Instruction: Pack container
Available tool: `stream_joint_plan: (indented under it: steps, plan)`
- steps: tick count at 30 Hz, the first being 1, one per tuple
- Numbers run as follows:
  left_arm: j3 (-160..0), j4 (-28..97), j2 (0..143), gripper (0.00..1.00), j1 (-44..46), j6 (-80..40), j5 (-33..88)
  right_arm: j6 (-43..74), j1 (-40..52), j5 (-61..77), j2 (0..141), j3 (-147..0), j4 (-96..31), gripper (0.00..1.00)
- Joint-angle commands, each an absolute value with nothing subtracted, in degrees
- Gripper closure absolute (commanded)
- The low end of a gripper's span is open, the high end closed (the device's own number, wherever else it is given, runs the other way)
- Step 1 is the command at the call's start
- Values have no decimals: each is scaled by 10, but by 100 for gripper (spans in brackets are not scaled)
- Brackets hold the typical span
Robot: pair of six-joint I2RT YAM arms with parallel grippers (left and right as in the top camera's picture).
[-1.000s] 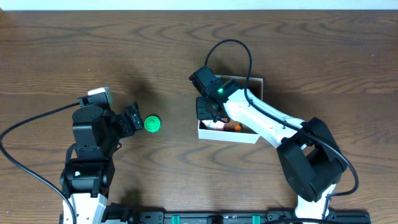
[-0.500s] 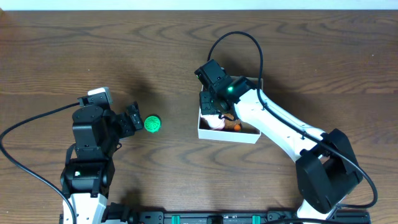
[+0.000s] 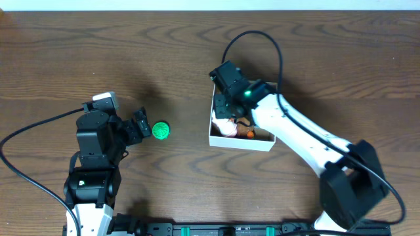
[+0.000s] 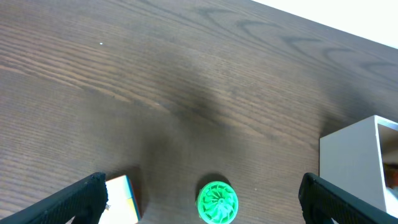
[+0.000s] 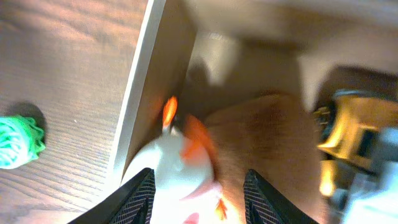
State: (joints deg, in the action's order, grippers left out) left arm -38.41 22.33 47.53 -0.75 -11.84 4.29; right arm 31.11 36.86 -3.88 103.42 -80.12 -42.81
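Observation:
The container (image 3: 262, 142) is a small white-walled box with a tan inside, right of centre on the table. A white toy with orange parts (image 3: 227, 129) lies in its near-left corner, next to other small toys. My right gripper (image 3: 228, 110) hovers open over that corner. In the right wrist view the white toy (image 5: 180, 168) lies between the open fingers (image 5: 200, 194), beside the container wall (image 5: 140, 93). A green wheel-shaped toy (image 3: 161, 130) lies on the table just ahead of my open left gripper (image 3: 140, 124). It also shows between the open fingers (image 4: 202, 183) in the left wrist view (image 4: 217, 202).
A multicoloured cube (image 4: 122, 198) lies by my left gripper's left finger. A yellow toy (image 5: 348, 134) lies deeper in the container. The container's corner (image 4: 357, 162) shows at the right of the left wrist view. The right arm's black cable (image 3: 252, 40) arcs behind the container.
My right gripper has moved a little right and back, from over the container's left wall to over its inside. The white toy now shows in the container. The left arm has not moved.

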Motion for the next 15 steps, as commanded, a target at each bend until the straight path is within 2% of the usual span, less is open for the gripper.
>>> stream_joint_plan:
  steps: [1, 6, 9, 11, 13, 15]
  plan:
    - [-400, 231, 476, 2, -11, -119, 38, 292, 348, -58, 985, -800, -428, 51]
    - [-400, 233, 476, 2, -11, -119, 38, 282, 324, -60, 949, -800, -448, 50]
    - [-400, 233, 476, 2, -11, -119, 38, 282, 300, -60, 933, -800, -483, 44]
    - [-400, 234, 476, 2, -11, -119, 38, 282, 283, -60, 927, -800, -512, 34]
    - [-400, 233, 476, 2, -11, -119, 39, 282, 262, -60, 925, -800, -546, 3]
    - [-402, 237, 474, 2, -11, -119, 68, 281, 240, -60, 925, -800, -576, 1]
